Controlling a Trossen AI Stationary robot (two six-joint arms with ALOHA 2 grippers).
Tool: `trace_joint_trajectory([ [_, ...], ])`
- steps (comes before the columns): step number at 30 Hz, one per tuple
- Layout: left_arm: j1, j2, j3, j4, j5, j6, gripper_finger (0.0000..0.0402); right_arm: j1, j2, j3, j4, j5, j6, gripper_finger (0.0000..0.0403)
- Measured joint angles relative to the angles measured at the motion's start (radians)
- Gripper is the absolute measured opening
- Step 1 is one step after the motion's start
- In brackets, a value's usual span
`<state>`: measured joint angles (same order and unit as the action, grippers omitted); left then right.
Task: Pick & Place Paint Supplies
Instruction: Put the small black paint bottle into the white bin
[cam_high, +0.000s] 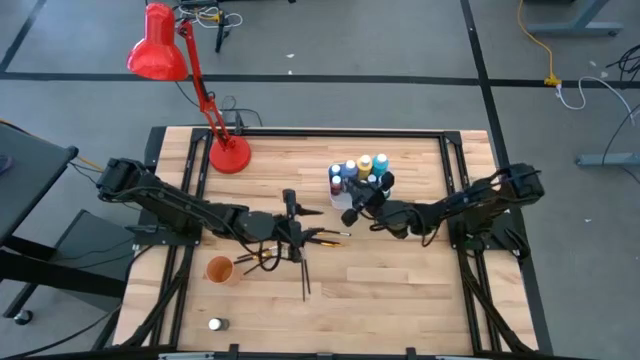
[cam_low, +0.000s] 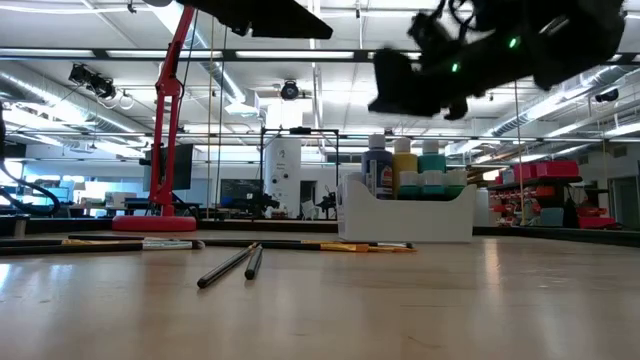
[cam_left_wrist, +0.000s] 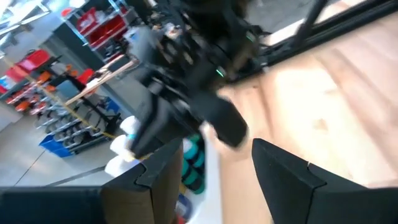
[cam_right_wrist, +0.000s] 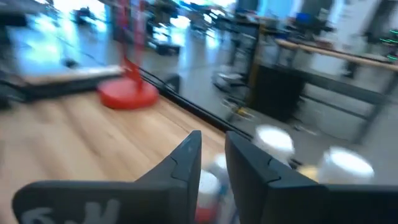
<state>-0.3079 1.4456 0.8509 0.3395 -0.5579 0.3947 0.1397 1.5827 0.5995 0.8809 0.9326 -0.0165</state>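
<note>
Two arms meet over the wooden worktop (cam_high: 400, 290). Beside the right fingers (cam_high: 352, 212), narrowed to a slim gap with nothing visibly held, stands the white tray (cam_low: 405, 215) of paint bottles (cam_high: 365, 168). Wide apart and empty, the left fingers (cam_high: 292, 228) hang well above scattered paintbrushes (cam_high: 303, 272), near the orange cup (cam_high: 220, 269).

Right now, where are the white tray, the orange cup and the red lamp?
white tray (cam_low: 405, 215), low view, on its front wall.
orange cup (cam_high: 220, 270), high view, on its open top.
red lamp (cam_high: 158, 48), high view, on its shade.
</note>
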Motion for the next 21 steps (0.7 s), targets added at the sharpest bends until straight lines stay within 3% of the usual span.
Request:
trace_joint_trajectory([
  [4, -0.064, 0.0, 0.0, -0.047, 0.0, -0.056, 0.0201, 0.034, -0.071, 0.0, 0.003, -0.147, 0.009, 0.0084],
  [13, -0.265, -0.016, 0.0, -0.213, -0.003, -0.365, 0.0201, 0.084, -0.113, 0.0, 0.017, -0.573, 0.077, 0.0098],
  [16, -0.35, -0.048, 0.026, -0.344, 0.003, -0.526, 0.0201, 0.106, -0.113, 0.0, 0.017, -0.631, 0.088, 0.0118],
  [21, -0.484, -0.081, 0.119, -0.637, 0.06, -0.763, 0.0201, 0.147, -0.113, 0.0, 0.022, -0.637, 0.093, 0.0159],
])
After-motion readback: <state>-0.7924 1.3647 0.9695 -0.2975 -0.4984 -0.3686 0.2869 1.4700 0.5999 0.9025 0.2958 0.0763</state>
